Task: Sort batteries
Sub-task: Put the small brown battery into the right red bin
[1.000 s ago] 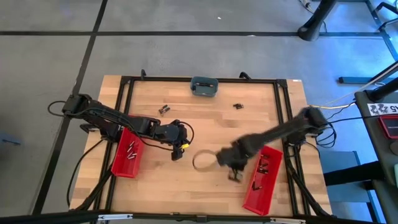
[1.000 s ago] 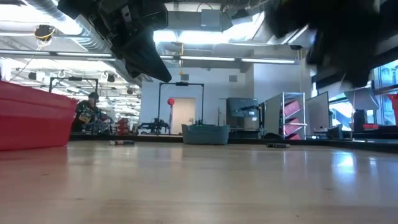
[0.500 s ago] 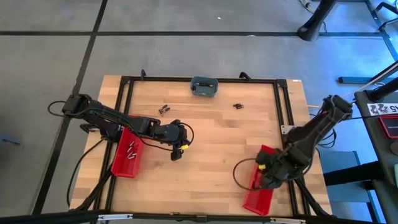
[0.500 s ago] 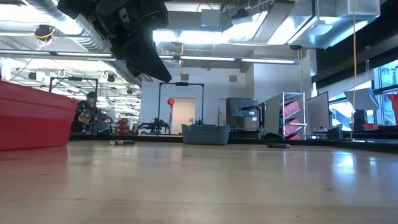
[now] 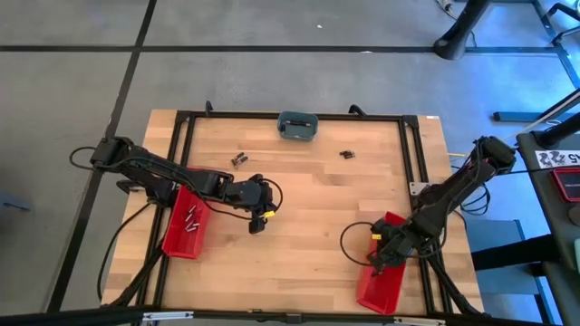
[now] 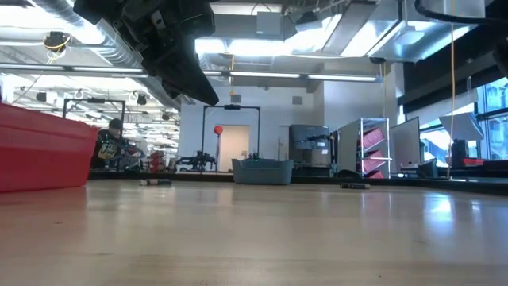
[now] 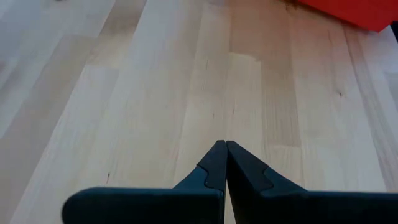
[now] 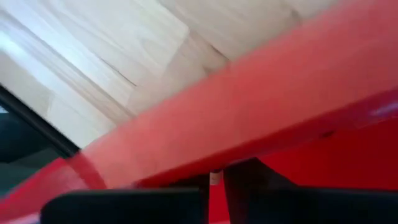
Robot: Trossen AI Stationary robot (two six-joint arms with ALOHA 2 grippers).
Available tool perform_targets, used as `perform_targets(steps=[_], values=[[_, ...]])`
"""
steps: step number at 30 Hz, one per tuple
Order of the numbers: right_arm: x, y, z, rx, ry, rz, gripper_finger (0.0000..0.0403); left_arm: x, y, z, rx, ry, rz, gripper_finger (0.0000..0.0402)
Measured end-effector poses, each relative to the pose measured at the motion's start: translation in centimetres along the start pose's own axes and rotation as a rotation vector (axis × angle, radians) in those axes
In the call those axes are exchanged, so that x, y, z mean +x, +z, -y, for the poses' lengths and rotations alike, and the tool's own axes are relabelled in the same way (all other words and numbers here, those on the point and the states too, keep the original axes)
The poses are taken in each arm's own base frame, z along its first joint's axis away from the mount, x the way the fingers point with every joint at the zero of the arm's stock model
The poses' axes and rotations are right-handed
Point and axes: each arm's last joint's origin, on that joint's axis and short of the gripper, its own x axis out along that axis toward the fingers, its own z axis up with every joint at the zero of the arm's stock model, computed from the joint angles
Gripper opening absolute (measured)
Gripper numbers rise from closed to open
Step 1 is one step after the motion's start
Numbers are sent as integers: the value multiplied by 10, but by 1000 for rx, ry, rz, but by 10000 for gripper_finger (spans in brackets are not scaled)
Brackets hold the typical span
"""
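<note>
My right gripper [image 5: 374,263] hangs over the right red bin [image 5: 388,281], shut on a tiny pale battery [image 8: 214,179]; the bin's wall [image 8: 249,118] fills the right wrist view. My left gripper [image 5: 256,225] is shut and holds nothing above bare wood left of the table's middle, its fingertips [image 7: 225,145] closed together. Several batteries [image 5: 191,217] lie in the left red bin [image 5: 181,234]. Loose batteries lie on the table at the far left [image 5: 239,159] and far right [image 5: 346,154]. My right gripper pinches a small silvery battery [image 8: 214,177] between its two fingertips, only its end showing between them. The fingers point steeply down from above. The battery is lifted clear, over the right red bin.
A grey-blue dish [image 5: 296,125] stands at the middle of the far edge. A black frame [image 5: 408,163] runs round the table. A dark cable loop [image 5: 355,244] hangs beside the right arm. Open wood lies between the two bins.
My right gripper has swung from the table's near middle toward the right edge, rolling its wrist and sinking a little, and now hangs over the right red bin. It has left the low view.
</note>
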Motion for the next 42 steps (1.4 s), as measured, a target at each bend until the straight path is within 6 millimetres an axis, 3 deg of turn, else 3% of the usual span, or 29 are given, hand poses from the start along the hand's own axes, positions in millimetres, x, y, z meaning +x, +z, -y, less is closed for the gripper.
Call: perform_targets(steps=[10, 15, 21, 25, 29, 33, 39, 42], values=[[2, -3, 2, 39, -33, -103, 85, 0, 0, 0, 1, 0, -1, 1], [-12, -6, -9, 36, 2, -132, 124, 0, 0, 0, 0, 0, -1, 1], [-65, -9, -25, 40, 113, -84, 139, 0, 0, 0, 0, 0, 1, 1], [-113, -3, -27, 63, 204, 97, 135, 0, 0, 0, -11, -1, 2, 1], [-152, 17, -18, 136, 225, 379, 130, 0, 3, -2, -75, -1, 27, 1], [-171, 49, -2, 89, 138, 559, 129, 2, 7, -12, -149, 21, 43, 1], [-170, 114, 33, -82, -82, 537, 129, 4, 12, -33, -278, 71, 64, 1], [-162, 154, 53, -185, -78, 512, 129, 4, 13, -43, -321, 94, 70, 1]])
